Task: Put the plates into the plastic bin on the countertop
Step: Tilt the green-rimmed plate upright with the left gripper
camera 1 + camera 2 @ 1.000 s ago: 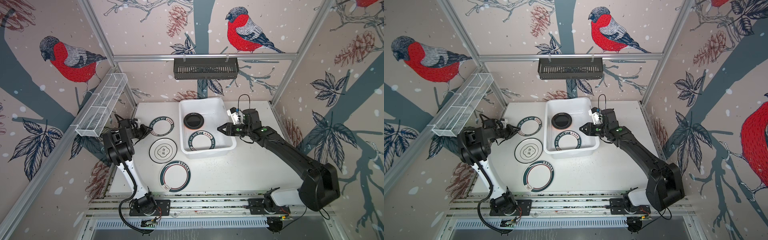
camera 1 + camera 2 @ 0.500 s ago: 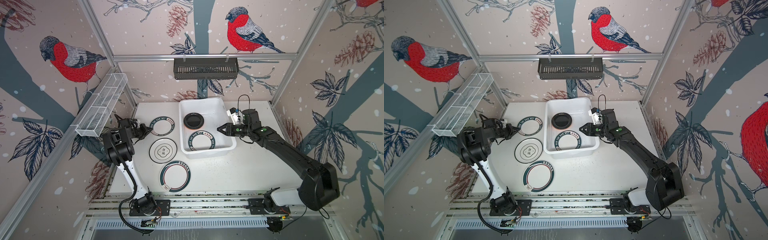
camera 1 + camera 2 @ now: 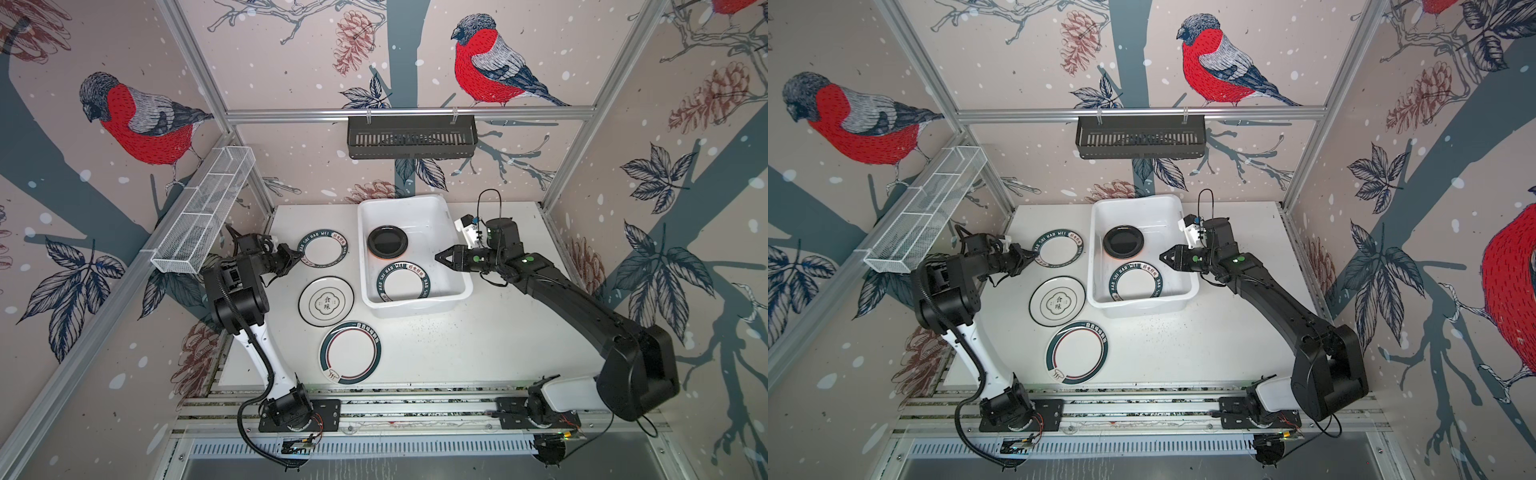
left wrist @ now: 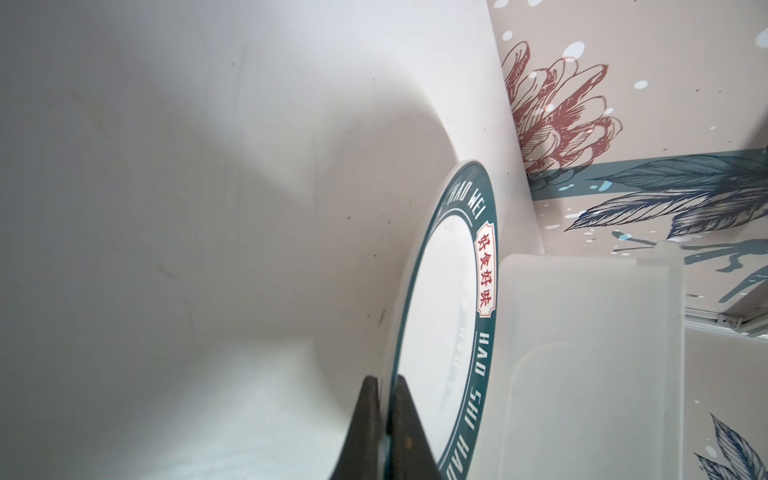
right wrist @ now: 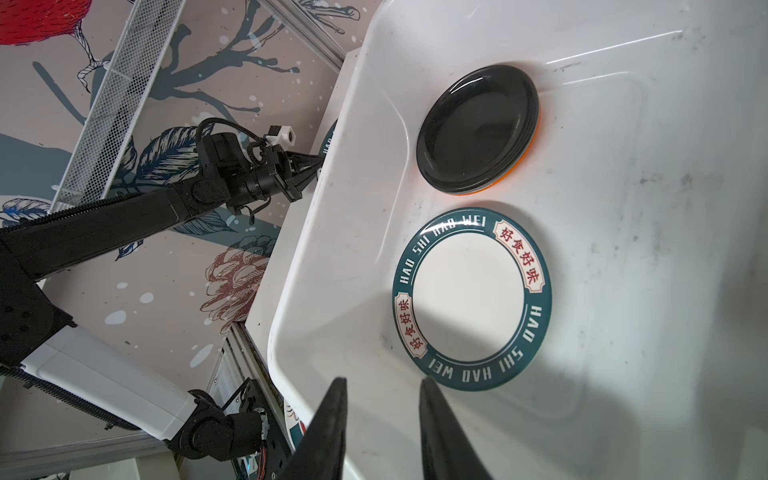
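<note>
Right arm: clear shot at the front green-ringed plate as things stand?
Probably yes. The right hand hangs open and empty over the plastic bin; the front plate lies flat on bare countertop, nothing on or over it. It'd have to clear the bin wall and reach across the middle.

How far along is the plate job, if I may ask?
Done: a black-topped stack and one lettered plate lie in the bin. In hand: the left gripper pinches the rim of a second lettered plate. Left: that one, the black-rimmed plate and the green-rimmed plate on the countertop.
</note>
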Available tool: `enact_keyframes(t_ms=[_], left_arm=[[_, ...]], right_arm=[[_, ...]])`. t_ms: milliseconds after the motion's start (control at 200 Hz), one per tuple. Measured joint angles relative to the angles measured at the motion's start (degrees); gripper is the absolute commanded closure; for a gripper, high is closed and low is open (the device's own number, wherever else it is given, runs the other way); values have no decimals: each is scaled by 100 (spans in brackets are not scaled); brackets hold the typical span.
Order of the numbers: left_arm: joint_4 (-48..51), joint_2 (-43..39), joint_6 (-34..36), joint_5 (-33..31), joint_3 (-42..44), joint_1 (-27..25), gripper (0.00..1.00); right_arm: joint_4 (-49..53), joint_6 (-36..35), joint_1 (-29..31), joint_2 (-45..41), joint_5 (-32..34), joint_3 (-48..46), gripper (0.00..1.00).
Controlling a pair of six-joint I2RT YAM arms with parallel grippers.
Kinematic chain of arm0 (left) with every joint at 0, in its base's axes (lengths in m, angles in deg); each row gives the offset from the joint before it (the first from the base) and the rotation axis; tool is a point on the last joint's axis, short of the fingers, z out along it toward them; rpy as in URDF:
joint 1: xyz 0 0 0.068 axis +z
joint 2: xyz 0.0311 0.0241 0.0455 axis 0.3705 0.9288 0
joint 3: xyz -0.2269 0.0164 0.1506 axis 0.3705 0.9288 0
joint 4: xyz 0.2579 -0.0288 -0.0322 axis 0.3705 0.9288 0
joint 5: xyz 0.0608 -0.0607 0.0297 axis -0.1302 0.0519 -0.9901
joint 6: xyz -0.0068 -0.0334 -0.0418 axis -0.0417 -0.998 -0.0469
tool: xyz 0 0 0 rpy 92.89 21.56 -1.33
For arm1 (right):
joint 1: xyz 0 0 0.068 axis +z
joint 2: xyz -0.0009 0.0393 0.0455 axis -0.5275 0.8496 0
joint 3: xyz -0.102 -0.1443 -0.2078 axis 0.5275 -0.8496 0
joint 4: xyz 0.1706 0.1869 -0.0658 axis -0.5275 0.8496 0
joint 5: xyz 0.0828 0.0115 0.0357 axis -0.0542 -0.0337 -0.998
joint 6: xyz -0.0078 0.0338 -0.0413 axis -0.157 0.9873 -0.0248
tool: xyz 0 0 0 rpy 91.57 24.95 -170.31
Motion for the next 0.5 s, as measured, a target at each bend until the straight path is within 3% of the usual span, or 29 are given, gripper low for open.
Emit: enact_keyframes(t_ms=[500], left_arm=[[-909,-334,-1019,494,289,0,100]], right_arm=[[-11,-2,0,72,-4,109,67]])
